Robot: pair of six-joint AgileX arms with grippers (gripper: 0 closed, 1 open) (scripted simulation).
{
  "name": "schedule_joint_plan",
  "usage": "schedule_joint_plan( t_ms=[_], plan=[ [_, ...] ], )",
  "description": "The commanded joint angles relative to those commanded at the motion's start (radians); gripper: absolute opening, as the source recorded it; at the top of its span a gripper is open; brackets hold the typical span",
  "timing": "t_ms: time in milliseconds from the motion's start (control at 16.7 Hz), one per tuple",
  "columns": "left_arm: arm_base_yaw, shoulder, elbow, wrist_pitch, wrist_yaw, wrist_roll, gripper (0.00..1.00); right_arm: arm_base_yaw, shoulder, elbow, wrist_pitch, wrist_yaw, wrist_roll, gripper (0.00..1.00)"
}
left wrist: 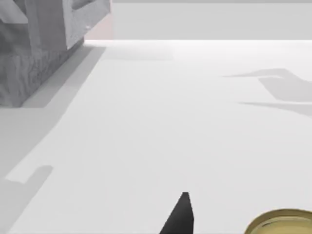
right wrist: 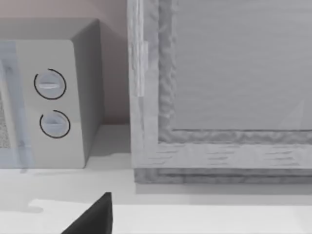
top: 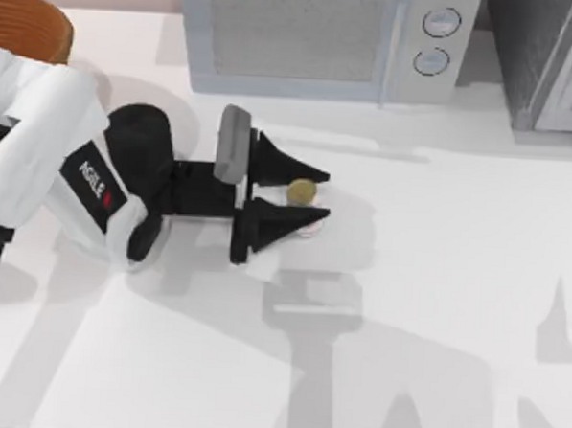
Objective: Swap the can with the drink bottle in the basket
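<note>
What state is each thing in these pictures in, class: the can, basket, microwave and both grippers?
can: upright on the table, outside the basket, between the left gripper's fingers.
basket: at the table's far left corner, mostly cut off; contents cannot be told.
microwave: door shut, at the back of the table.
left gripper: open, fingers either side of the can.
right gripper: one fingertip visible, facing the microwave.
</note>
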Motion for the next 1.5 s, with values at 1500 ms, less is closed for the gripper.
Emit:
schedule_joint_plan(
  t_ms=[1500],
  plan=[
    [0.039,-0.800,-0.541,-0.477,-0.508,0.016,1.00,0.000,0.000,0.000,0.000,0.000,0.000,1.00]
  ],
)
